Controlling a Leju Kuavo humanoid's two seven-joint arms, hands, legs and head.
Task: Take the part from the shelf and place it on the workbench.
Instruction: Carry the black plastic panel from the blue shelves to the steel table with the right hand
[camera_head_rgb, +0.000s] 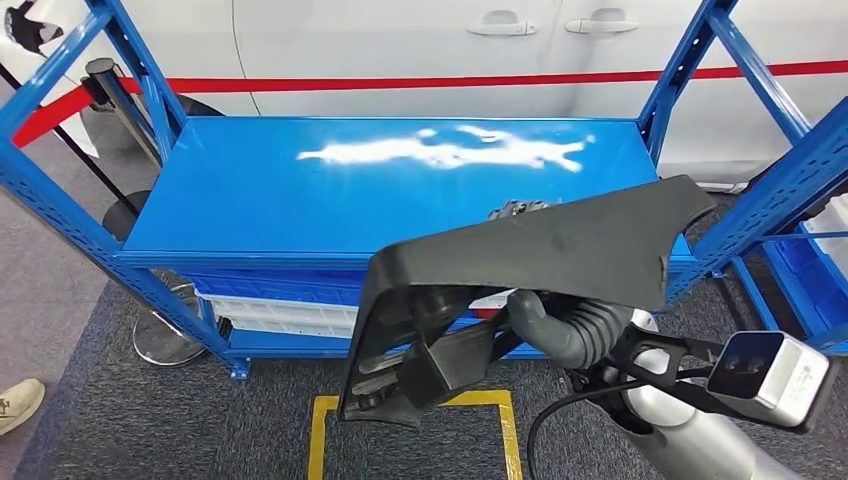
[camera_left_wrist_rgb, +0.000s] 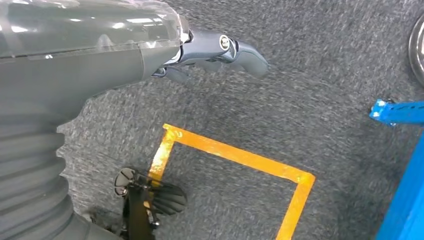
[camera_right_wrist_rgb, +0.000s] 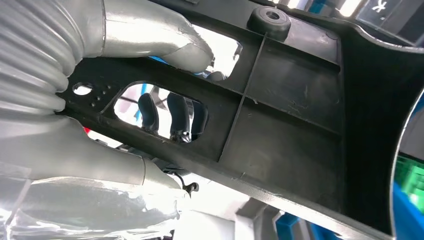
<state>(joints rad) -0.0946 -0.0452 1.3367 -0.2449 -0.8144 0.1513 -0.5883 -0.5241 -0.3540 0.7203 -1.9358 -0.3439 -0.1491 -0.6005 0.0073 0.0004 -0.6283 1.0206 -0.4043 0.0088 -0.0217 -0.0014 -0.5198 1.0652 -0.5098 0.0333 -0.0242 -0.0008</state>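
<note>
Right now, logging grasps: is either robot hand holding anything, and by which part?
The right robot hand grips the black part through a cutout near its edge; the left robot hand holds nothing.

We note a silver right arm (camera_head_rgb: 690, 440) with a grey ribbed wrist cover (camera_head_rgb: 585, 330) and a black cable (camera_head_rgb: 545, 420) beside it. A silver-and-black camera box (camera_head_rgb: 770, 375) sits on a black bracket. The left hand (camera_left_wrist_rgb: 220, 50) has dark grey fingers and a round metal fastener.

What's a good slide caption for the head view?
Right hand holds black part above blue shelf.
</note>
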